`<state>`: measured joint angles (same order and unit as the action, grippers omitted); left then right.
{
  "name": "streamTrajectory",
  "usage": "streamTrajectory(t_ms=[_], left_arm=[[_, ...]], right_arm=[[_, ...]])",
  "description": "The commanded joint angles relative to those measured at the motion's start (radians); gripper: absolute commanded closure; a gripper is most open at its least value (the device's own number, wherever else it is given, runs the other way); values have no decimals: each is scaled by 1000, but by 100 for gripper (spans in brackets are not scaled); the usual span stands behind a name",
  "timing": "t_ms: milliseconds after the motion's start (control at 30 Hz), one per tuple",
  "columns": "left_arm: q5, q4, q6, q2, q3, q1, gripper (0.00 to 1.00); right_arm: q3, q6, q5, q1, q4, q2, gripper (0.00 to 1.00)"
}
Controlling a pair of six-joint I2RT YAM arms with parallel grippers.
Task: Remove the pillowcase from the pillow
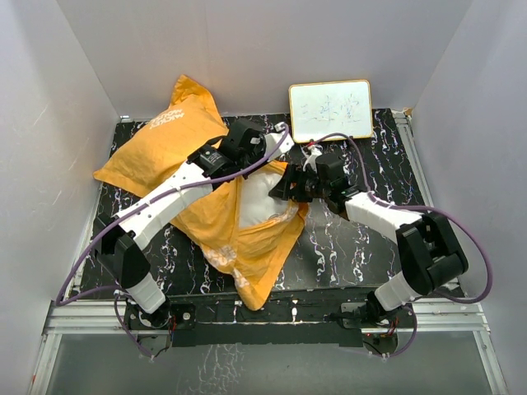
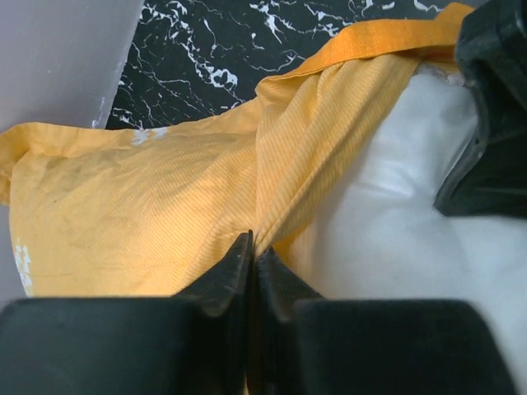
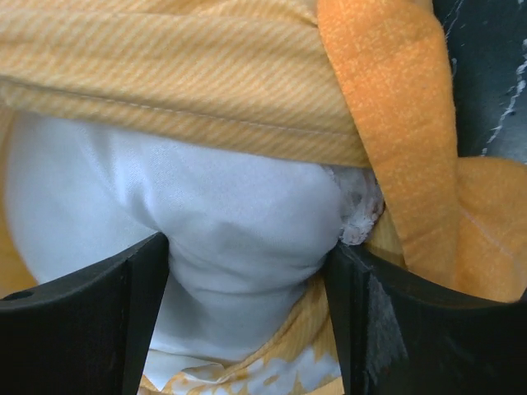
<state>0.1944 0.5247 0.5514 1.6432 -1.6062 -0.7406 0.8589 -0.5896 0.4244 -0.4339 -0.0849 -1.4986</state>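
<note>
We count one pillowcase (image 1: 165, 148), one pillow (image 1: 259, 197), one whiteboard (image 1: 331, 109) and two grippers on the table (image 1: 346, 247).

Our left gripper (image 2: 252, 251) is pinched together on a fold of the orange cover by its open mouth. Our right gripper (image 3: 247, 247) is closing on a bulge of white stuffing just below the hem. The pillow sits mid-table, half out of the cover. The cover's far corner meets the back wall, and bare marble lies at the right front.
</note>
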Motion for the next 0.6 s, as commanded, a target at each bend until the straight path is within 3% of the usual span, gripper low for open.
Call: streamTrajectory(t_ms=[0, 33, 67, 100, 167, 367, 567], left_arm=[[-50, 32, -64, -71, 12, 68, 82], [-86, 50, -97, -73, 5, 92, 63], [-128, 71, -130, -74, -6, 123, 51], [-183, 87, -164, -81, -13, 148, 43], [-277, 94, -176, -121, 11, 176, 35], [-531, 40, -148, -269, 85, 155, 29], [-480, 38, -92, -334, 146, 30, 27]], right_arm=[[99, 52, -20, -33, -57, -23, 40], [119, 45, -26, -33, -55, -22, 55], [141, 38, -27, -34, -50, -19, 70], [168, 35, -16, -34, -45, -15, 81], [220, 27, 19, -34, -30, -6, 92], [333, -60, 132, -36, -13, 24, 92], [408, -122, 179, -74, -45, 36, 92]])
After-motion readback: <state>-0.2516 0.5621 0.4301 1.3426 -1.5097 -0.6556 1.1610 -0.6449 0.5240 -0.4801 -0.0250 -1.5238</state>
